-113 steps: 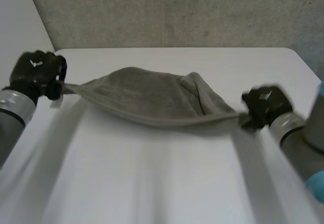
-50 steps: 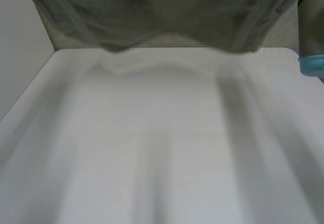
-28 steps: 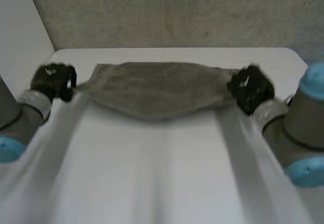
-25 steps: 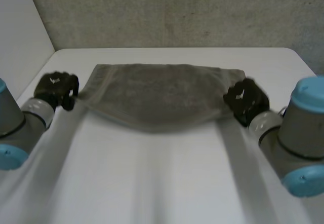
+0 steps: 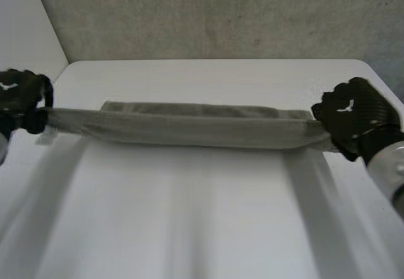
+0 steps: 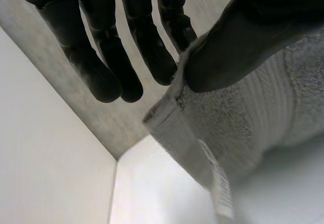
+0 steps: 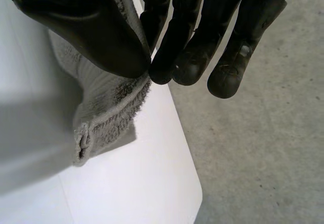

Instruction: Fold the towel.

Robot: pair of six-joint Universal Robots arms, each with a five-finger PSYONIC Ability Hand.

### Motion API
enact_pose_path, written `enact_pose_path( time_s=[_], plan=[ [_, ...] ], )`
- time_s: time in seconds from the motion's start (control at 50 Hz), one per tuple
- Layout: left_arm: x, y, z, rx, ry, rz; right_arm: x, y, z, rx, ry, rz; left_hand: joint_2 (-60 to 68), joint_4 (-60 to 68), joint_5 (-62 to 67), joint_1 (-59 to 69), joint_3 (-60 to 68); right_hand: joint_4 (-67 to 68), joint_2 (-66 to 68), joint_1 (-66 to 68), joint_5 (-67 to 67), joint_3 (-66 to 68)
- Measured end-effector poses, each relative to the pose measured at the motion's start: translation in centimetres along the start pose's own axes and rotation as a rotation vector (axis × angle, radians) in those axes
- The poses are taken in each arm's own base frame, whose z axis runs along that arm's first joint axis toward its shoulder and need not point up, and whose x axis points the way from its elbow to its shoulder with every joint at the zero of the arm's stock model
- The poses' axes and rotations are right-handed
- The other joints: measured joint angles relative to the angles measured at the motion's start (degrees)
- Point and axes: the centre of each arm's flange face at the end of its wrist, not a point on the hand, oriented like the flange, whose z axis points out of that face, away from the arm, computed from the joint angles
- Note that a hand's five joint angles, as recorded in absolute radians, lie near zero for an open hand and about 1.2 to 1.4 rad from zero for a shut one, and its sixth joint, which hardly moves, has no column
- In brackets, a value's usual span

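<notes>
A grey towel [image 5: 189,126] is stretched taut in a low band across the white table [image 5: 202,216], its far part lying flat behind. My left hand [image 5: 19,99] pinches the towel's left corner. In the left wrist view the thumb [image 6: 238,46] presses the towel corner [image 6: 228,127] against a finger, and a white label [image 6: 218,183] hangs from the hem. My right hand [image 5: 353,118] pinches the right corner. The right wrist view has the thumb [image 7: 81,26] clamping the towel's edge [image 7: 104,112] against the fingers [image 7: 182,41].
A grey concrete wall [image 5: 221,14] rises behind the table. The table's far edge runs just beyond the towel, and its rounded right corner [image 7: 195,198] shows beyond my right hand. A white wall [image 5: 25,26] stands at the left.
Both hands have swung the towel up and back down, then moved outward. The towel went from a sagging pouch to a taut flat band.
</notes>
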Motion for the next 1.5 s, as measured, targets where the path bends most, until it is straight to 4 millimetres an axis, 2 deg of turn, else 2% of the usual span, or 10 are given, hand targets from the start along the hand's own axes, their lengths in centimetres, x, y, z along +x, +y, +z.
enact_pose_path(
  time_s=[0.14, 0.26, 0.62, 0.84, 1.06, 1.14, 1.18, 1.22, 1.32, 1.5],
  plan=[
    [-1.2, -2.4, -2.6, 0.087, 0.036, -0.109, 2.1, -0.7, -2.3, 0.006, -0.068, 0.030, 0.0, 0.0, 0.0, 0.0, 0.0, 0.0, 0.1, 0.0, 0.0, 0.1],
    [-0.9, -1.7, -2.2, 0.061, 0.088, -0.174, 1.2, 0.1, -1.1, -0.001, -0.170, 0.085, 0.0, 0.0, 0.0, 0.0, 0.0, 0.0, 0.1, 0.0, 0.0, 0.1],
    [2.3, 7.1, 7.0, -0.201, 0.111, -0.043, -2.4, 3.3, 10.6, -0.145, -0.218, 0.083, 0.0, 0.0, 0.0, 0.0, 0.0, 0.0, 0.1, 0.0, 0.0, 0.1],
    [4.1, 6.7, 11.7, -0.061, 0.049, 0.056, -3.6, 2.8, 16.1, -0.049, -0.043, 0.030, 0.0, 0.0, 0.0, 0.0, 0.0, 0.0, 0.1, 0.0, 0.0, 0.1],
    [5.6, 6.9, 14.0, -0.028, 0.012, 0.064, -6.0, 3.1, 18.5, -0.005, -0.001, -0.029, 0.0, 0.0, 0.0, 0.0, 0.0, -3.3, -3.4, -2.4, -3.0, -3.3],
    [6.2, 7.3, 14.0, -0.038, 0.021, 0.066, -6.8, 3.7, 18.7, -0.022, -0.003, -0.051, -10.5, -11.1, -8.3, -5.4, -12.0, -34.5, -35.2, -33.8, -35.0, -34.6],
    [6.6, 7.5, 13.8, -0.044, 0.031, 0.074, -7.0, 4.0, 18.7, -0.036, -0.004, -0.056, -28.3, -29.6, -26.5, -24.5, -30.1, -53.9, -54.8, -53.7, -56.7, -54.1],
    [7.0, 7.6, 13.7, -0.048, 0.039, 0.085, -7.2, 4.1, 18.7, -0.045, -0.004, -0.058, -46.0, -47.0, -43.7, -41.6, -47.2, -61.2, -61.5, -59.5, -63.4, -61.5],
    [7.6, 7.4, 13.3, -0.048, 0.055, 0.138, -7.2, 4.2, 18.5, -0.058, -0.001, -0.045, -71.6, -72.1, -71.3, -66.2, -74.1, -62.9, -63.4, -62.6, -63.9, -63.8],
    [7.2, 5.1, 12.0, -0.023, 0.046, 0.149, -3.8, 1.6, 15.9, -0.006, 0.078, 0.071, -72.3, -72.2, -72.5, -66.7, -74.9, -62.9, -63.4, -62.6, -63.9, -63.8]
  ],
)
